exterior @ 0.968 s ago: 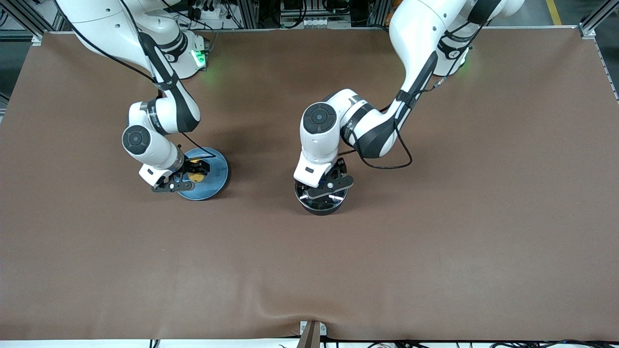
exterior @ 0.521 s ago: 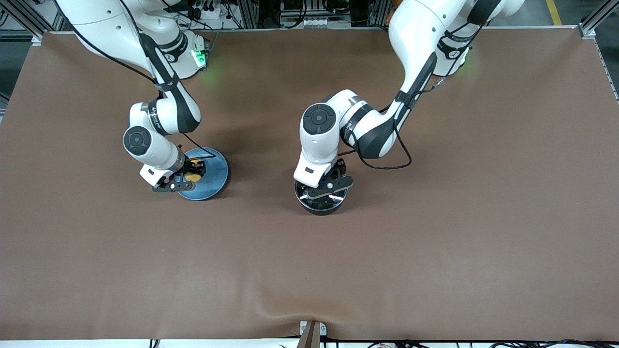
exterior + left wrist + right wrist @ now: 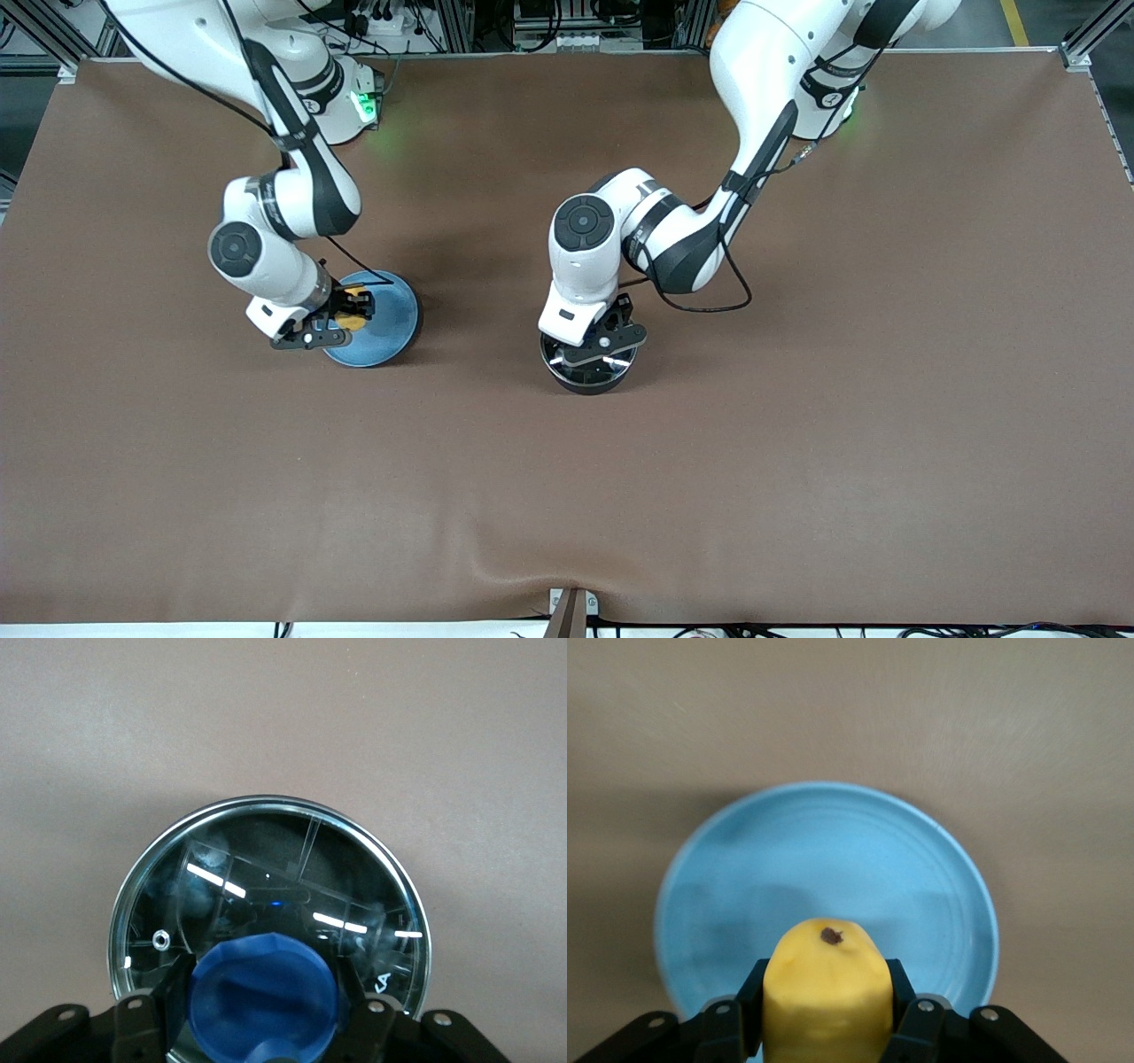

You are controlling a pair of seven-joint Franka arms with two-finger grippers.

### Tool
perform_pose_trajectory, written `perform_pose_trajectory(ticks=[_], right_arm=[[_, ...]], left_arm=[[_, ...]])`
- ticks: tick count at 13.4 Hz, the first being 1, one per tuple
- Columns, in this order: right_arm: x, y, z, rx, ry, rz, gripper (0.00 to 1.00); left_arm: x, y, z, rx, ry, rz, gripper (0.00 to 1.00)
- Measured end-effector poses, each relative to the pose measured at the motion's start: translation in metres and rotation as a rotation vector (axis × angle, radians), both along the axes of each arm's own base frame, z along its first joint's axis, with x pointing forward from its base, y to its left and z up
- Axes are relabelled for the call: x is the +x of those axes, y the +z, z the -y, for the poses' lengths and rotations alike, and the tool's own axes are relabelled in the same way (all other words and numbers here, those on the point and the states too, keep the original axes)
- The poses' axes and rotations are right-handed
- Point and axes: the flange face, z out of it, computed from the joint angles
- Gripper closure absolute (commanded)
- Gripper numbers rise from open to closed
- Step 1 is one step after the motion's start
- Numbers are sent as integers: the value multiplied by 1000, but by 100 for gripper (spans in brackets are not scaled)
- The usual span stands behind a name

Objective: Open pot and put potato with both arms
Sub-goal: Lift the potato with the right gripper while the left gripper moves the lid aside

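i take the pot [image 3: 586,370] as my landmark: it sits on the brown table [image 3: 797,443] about midway between the table's two ends, its glass lid [image 3: 266,895] in place on the rim. i can't see its long handle in any view, so i cannot tell which way it points. the left arm comes in from its base, folds at the elbow and drops its wrist straight down over the pot, so the left gripper [image 3: 595,348] is right on top of the lid. in the left wrist view the blue knob [image 3: 263,997] sits between the two fingers [image 3: 168,1001], which press against it on either side, pinching the knob

toward the right arm's end of the table from the pot, and a little farther from the front camera, lies the blue plate [image 3: 390,328]. the right arm bends down steeply over the plate's edge, the one away from the pot, with its wrist pointing nearly straight down. the right gripper [image 3: 347,315] is pinching the potato [image 3: 355,297], which is over the plate; from the right wrist view the potato [image 3: 824,992] looks lifted off the plate [image 3: 833,859], though i can't be sure of the gap. its long axis runs along the fingers [image 3: 749,1005], its rounded end with a small dark spot sticking out past the fingertips
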Motion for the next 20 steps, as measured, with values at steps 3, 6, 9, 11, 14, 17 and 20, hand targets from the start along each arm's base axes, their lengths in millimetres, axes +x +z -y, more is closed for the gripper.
perform_pose_trajectory(ticks=[3,6,9,11,14,17,20], right_arm=[[6,68,-1,25,3,41,100],[13,132,-3,43,11,58,100],[29,185,2,56,3,87,100],[38,217,12,59,-10,85,100],[42,254,24,60,-22,74,100],[42,257,9,56,-21,83,100],[38,262,-64,44,-27,98,100]], left_arm=[[0,1,0,-1,0,1,100],[6,20,0,-14,7,19,100],[21,83,-21,-29,39,57,100],[36,128,-57,-12,22,63,100],[62,178,-127,25,-19,51,100],[82,194,-191,65,-64,6,100],[102,193,-252,86,-130,-32,100]])
